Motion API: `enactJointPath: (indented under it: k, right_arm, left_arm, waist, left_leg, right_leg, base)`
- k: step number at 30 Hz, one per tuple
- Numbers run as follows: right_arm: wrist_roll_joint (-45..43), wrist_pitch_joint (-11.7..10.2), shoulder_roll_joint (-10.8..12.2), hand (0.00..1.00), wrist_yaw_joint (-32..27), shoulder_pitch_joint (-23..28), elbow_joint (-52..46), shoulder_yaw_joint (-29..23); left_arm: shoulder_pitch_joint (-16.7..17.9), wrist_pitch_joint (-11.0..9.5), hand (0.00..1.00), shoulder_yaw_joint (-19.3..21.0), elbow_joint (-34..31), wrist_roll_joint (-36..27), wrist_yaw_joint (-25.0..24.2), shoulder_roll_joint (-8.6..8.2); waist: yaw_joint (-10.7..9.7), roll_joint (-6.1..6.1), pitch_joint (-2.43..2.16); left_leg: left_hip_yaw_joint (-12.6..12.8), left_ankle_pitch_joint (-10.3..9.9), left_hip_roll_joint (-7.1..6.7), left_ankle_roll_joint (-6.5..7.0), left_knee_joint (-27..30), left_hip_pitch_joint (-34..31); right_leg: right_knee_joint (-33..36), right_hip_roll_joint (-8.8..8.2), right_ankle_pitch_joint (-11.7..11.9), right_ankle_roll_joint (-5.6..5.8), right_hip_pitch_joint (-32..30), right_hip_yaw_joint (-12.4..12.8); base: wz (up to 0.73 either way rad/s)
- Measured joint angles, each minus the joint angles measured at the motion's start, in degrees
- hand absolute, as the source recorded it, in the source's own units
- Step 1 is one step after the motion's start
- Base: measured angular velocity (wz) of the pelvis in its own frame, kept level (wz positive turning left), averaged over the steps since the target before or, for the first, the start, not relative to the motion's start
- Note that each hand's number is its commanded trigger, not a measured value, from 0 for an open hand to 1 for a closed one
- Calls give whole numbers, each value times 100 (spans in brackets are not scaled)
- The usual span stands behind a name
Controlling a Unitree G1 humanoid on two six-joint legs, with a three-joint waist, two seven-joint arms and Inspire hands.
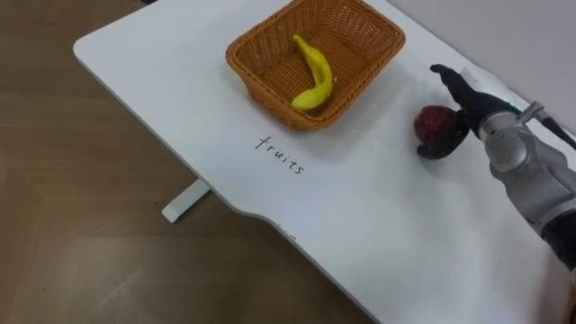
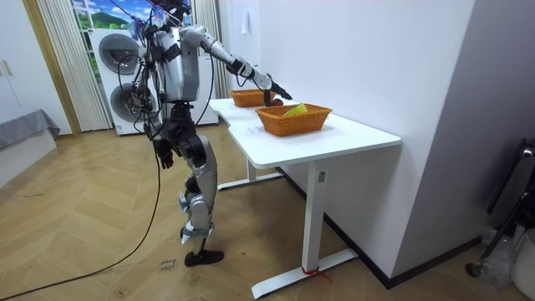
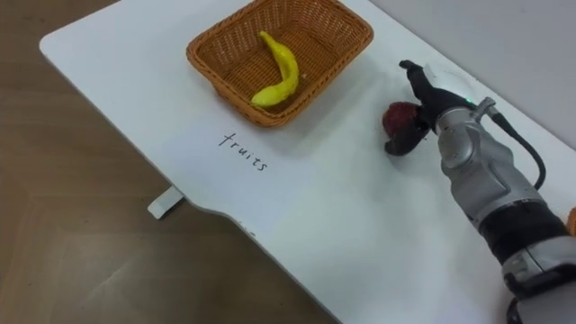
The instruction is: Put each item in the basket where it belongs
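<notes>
Left eye view first: the right hand [image 1: 461, 108] is out on the white table [image 1: 180, 81], open beside a red fruit [image 1: 434, 123]. The thumb hooks round the fruit's near side and the dark fingers [image 1: 447, 78] reach over its far side, but it hasn't got a grip on it. The fruit looks like it's still sitting on the tabletop, though I can't say for sure whether it's lifted a hair or not.

The fruit itself is small, round and dark red, almost maroon, with a dull skin. Roughly half of it is covered by the hand, so I can't make out a stem or name the fruit for sure.

To the left of the hand and a bit further back sits a woven orange-brown basket [image 1: 265, 90], rectangular, with sloping sides. It's well apart from the red fruit. One yellow banana [image 1: 313, 76] lies curved on its floor, the thick end toward the near rim. A handwritten word [image 1: 281, 155] is scrawled on the table just in front of the basket.

Room view: the robot stands upright on wood flooring at one end of the table, right arm stretched out over it. The left hand [image 2: 165, 153] hangs down by its hip. A second basket [image 2: 248, 98] shows further along the table, closer to the robot.
</notes>
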Motion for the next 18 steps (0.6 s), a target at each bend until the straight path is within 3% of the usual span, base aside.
enactJointPath:
  k: [18]
  right_arm:
    - [213, -166, -6, 0, 84, 0, 88, 19]
  left_arm:
    - [-70, -80, 0, 6, 224, 4, -9, 24]
  waist:
    - [11, -38, 24]
  left_leg:
    - [-18, -4, -13, -4, 66, -117]
  right_leg:
    - [-7, 5, 0, 0, -53, -45]
  base:
    - [0]
